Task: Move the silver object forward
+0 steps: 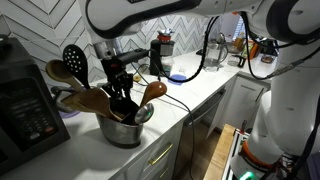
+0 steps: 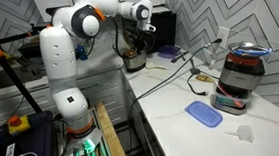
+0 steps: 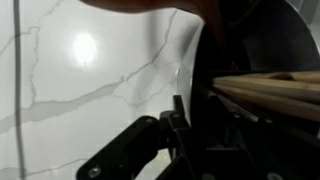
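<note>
Several spoons (image 1: 88, 100) and wooden spatulas (image 1: 73, 58) bristle out of the crock (image 1: 122, 132), which stands on the white tabletop (image 1: 205, 90) just beside a black oven (image 1: 22, 115) and near the front edge. The claw (image 1: 120, 92) hangs right over it, reaching down among the handles at the rim. From where I stand I cannot tell whether it is spread or pinching the metal wall; the wrist view gives only a dark finger (image 3: 178, 125) next to wooden handles. The step, I'd say, is to open the claw, let go of the rim and lift clear, leaving the crock where it stands, so it neither tips nor sheds its load. Cables (image 2: 184, 66) trail across the tabletop nearby and could snag. A grinder (image 1: 160, 55) stands behind, apart, while a cooker (image 2: 242, 75) and a blue lid (image 2: 202, 113) sit far along.
</note>
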`<state>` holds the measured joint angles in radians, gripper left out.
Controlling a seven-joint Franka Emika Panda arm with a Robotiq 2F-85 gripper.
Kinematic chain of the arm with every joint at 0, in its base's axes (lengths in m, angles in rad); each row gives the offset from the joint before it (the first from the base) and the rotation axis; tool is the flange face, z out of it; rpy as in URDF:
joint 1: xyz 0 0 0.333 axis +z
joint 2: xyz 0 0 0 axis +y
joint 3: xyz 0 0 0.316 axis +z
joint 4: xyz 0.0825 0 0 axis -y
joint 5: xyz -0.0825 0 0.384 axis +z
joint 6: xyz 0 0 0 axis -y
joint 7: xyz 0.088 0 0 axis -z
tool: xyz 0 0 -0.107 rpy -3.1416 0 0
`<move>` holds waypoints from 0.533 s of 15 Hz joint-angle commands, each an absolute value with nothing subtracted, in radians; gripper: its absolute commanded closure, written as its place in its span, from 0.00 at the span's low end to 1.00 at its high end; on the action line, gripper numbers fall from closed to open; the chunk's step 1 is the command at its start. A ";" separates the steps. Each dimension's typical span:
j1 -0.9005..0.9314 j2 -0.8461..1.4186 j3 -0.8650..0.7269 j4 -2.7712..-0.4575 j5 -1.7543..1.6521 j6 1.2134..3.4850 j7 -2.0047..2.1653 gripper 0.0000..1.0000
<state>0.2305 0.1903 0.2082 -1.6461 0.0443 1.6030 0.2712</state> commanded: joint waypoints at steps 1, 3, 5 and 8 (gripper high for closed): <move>0.244 0.189 0.199 -1.581 0.033 1.536 0.312 0.34; 0.239 0.151 0.196 -1.594 0.037 1.545 0.324 0.20; 0.227 0.082 0.185 -1.650 0.054 1.591 0.367 0.05; 0.211 -0.051 0.180 -1.787 0.005 1.721 0.273 0.00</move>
